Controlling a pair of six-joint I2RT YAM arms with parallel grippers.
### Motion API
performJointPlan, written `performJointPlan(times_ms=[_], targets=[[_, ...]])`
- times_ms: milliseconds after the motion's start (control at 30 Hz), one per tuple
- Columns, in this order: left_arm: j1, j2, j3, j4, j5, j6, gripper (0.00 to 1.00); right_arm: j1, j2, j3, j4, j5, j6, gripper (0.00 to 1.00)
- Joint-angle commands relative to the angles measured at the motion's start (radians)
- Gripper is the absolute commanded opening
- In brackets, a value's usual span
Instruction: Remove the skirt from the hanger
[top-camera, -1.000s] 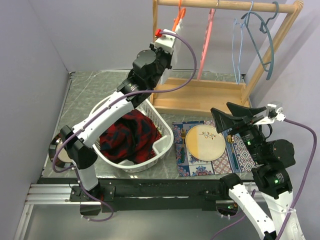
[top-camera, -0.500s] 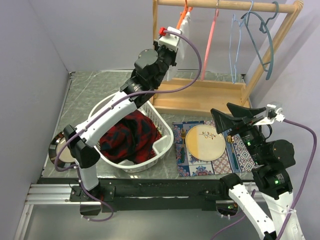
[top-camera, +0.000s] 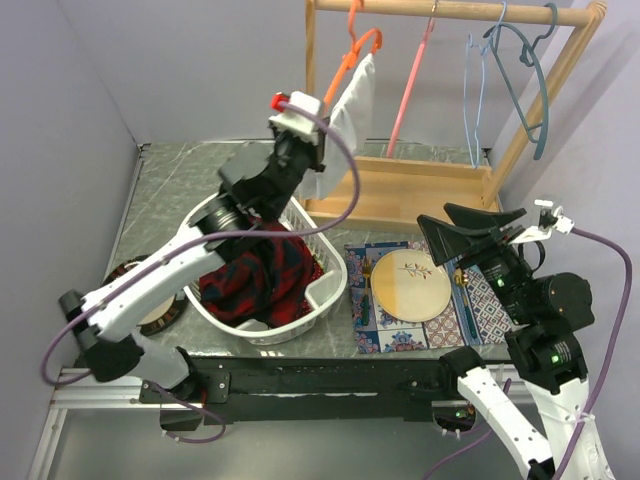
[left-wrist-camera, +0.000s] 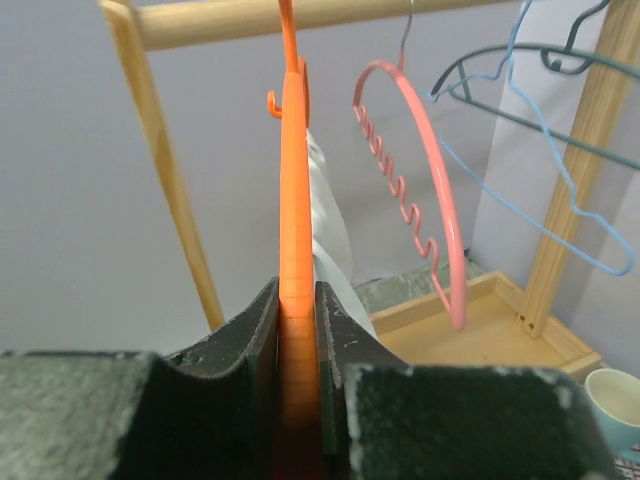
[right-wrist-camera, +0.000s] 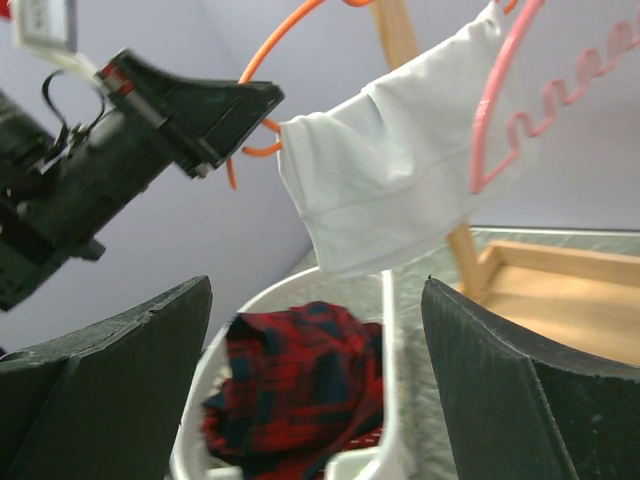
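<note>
The red and navy tartan skirt (top-camera: 255, 275) lies bunched in a white laundry basket (top-camera: 330, 290), off any hanger; it also shows in the right wrist view (right-wrist-camera: 295, 390). The pink hanger (top-camera: 408, 90) hangs bare on the wooden rail, and shows in the left wrist view (left-wrist-camera: 430, 180). My left gripper (top-camera: 322, 160) is shut on the lower end of an orange hanger (left-wrist-camera: 293, 180) that carries a white garment (top-camera: 345, 105). My right gripper (top-camera: 435, 218) is open and empty above the plate, facing the basket (right-wrist-camera: 316, 285).
A wooden rack (top-camera: 450, 10) with a tray base (top-camera: 420, 195) stands at the back. A light blue hanger (top-camera: 473, 90) and a teal hanger (top-camera: 530, 70) hang at its right. A plate (top-camera: 410, 285) lies on a patterned mat. A cup (left-wrist-camera: 615, 390) shows at the right.
My left arm has swung left and away from the rack, pulling the orange hanger's lower end and the white garment out to the left. The right arm has barely moved.
</note>
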Motion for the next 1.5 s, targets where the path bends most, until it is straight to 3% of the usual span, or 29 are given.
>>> performJointPlan(times_ms=[0,400,900,1167,1467], targets=[[-0.006,-0.170,-0.085,0.087,-0.010,-0.067,0.01,0.007,0.035,0.039,0.097,-0.091,0.157,0.91],[-0.009,-0.449,-0.327,-0.030,0.057,-0.160,0.01,0.017,0.153,-0.048,0.349,-0.163,0.461,0.81],[-0.035,-0.577,-0.591,0.013,0.109,-0.171,0.01,0.322,0.429,0.110,0.401,0.092,0.390,0.71],[-0.043,-0.600,-0.596,0.010,0.111,-0.182,0.01,0.431,0.599,0.234,0.415,0.167,0.398,0.68],[-0.043,-0.626,-0.616,0.033,0.094,-0.179,0.01,0.520,0.704,0.321,0.295,0.279,0.376,0.67]])
